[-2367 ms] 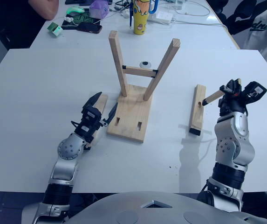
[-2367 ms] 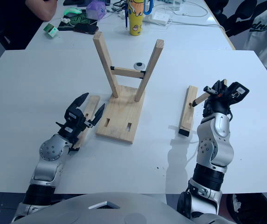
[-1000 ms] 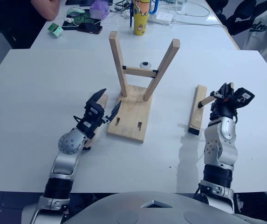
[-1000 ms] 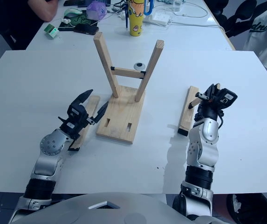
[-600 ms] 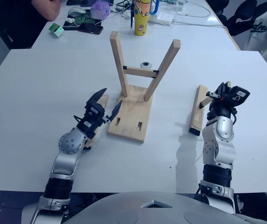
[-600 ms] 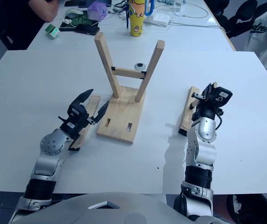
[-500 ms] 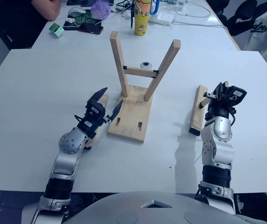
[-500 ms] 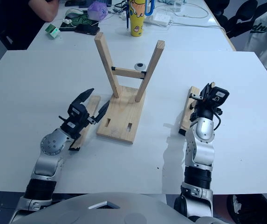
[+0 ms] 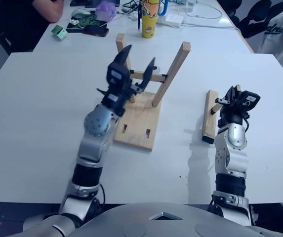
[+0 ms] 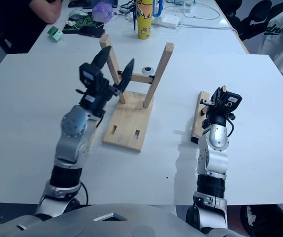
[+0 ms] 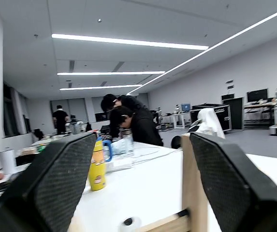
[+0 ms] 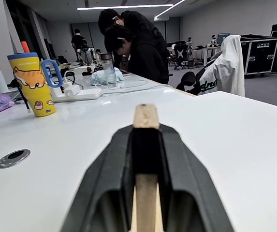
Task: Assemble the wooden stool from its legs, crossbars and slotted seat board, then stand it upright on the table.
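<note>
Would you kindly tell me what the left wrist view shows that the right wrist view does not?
Left wrist view: the left gripper, open, with an upright leg of the stool just beyond its fingers.
Right wrist view: the right gripper, shut on a crossbar that pokes out past its tips.
Both: the white table, the yellow cup standing at its far side, and a round grommet set in the tabletop.
</note>
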You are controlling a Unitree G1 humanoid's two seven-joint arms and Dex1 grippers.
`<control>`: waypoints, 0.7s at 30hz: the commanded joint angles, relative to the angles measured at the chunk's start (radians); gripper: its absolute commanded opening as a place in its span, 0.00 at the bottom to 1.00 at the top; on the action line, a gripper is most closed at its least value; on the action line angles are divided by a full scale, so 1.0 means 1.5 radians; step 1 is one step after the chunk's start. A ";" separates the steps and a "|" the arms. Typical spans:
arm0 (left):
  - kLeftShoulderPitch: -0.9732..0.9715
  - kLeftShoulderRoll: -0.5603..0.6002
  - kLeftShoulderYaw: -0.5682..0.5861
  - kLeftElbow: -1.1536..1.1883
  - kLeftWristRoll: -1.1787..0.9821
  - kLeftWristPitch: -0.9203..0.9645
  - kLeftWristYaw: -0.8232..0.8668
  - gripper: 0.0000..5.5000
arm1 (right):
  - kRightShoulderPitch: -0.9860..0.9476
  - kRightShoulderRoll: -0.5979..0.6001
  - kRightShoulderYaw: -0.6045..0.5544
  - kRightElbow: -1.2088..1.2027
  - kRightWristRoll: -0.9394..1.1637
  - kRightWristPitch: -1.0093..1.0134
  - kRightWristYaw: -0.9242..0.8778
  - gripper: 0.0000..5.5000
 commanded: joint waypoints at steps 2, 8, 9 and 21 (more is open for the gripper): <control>0.032 -0.024 -0.060 0.064 0.038 -0.046 0.009 0.65 | 0.036 0.000 0.068 0.153 -0.034 0.088 0.050 0.08; 0.041 -0.017 -0.043 0.062 0.036 -0.059 0.015 0.65 | 0.128 -0.020 0.089 0.127 -0.030 -0.036 0.139 0.08; 0.041 -0.016 -0.041 0.061 0.035 -0.059 0.014 0.65 | 0.145 -0.019 0.081 0.133 -0.024 -0.066 0.148 0.08; 0.031 0.000 -0.032 0.054 0.030 -0.053 -0.007 0.65 | 0.162 -0.007 0.086 0.193 -0.014 -0.140 0.159 0.08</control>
